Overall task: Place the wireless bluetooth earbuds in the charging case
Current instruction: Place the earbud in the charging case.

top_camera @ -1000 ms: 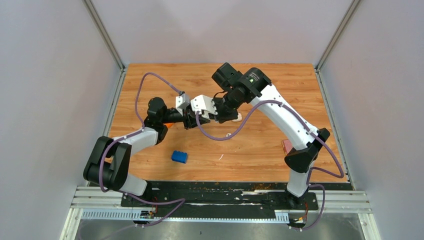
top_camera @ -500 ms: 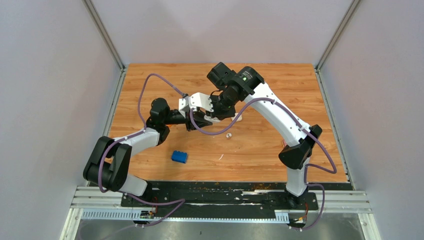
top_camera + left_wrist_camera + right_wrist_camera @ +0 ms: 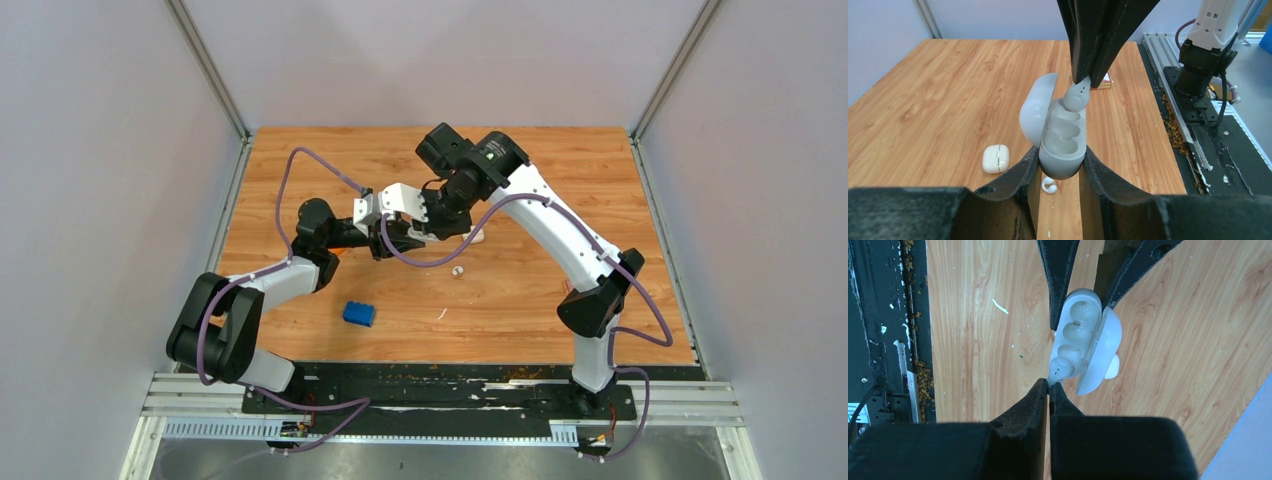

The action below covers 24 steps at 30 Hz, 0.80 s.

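Seating was unfinished: my left claw (image 3: pixel 1060 159) clamped the open charging case (image 3: pixel 1062 142), my right claw (image 3: pixel 1049 386) pinched an earbud (image 3: pixel 1076 98) at its socket; a second earbud (image 3: pixel 1049 185) lay loose.

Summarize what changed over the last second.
Right gripper edged left toward the left gripper, with its earbud at the open charging case held there. No grasp or release. Blue brick and the loose earbud on the table stayed put.

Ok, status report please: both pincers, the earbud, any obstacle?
Left pincer shut on charging case, lid open. Right pincer shut on earbud, head at the case's end, not seated. Nothing blocks it.
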### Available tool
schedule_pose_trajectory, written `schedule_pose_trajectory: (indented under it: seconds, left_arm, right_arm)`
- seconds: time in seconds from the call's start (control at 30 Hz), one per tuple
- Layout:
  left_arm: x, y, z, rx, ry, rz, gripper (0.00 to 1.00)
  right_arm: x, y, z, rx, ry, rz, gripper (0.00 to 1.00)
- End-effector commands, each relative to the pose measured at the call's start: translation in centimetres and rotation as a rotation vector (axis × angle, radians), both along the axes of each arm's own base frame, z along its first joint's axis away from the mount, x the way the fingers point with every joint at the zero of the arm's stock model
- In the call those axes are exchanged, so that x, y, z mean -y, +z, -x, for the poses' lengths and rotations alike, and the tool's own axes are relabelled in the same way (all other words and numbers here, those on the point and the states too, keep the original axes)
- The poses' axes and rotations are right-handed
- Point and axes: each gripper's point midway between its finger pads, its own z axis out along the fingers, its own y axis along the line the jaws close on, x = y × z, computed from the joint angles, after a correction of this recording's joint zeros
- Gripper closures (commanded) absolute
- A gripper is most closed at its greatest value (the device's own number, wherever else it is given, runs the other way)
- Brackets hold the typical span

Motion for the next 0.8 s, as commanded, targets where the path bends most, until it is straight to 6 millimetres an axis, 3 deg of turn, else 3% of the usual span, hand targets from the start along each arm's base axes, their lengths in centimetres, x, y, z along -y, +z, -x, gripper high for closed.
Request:
schedule_pose_trajectory:
  seconds: [0.0,0.77]
  left_arm:
    - [0.0,1.8,0.7,0.088,-0.023,0.031,1.00]
    - [0.3,1.3,0.4,0.080,-0.027,0.018,1.00]
  right_arm:
    - [-0.1,0.3,0.2,-0.009,0.008,-0.019,1.00]
    - [-0.8,1.8,0.5,0.017,0.054,-0.091,1.00]
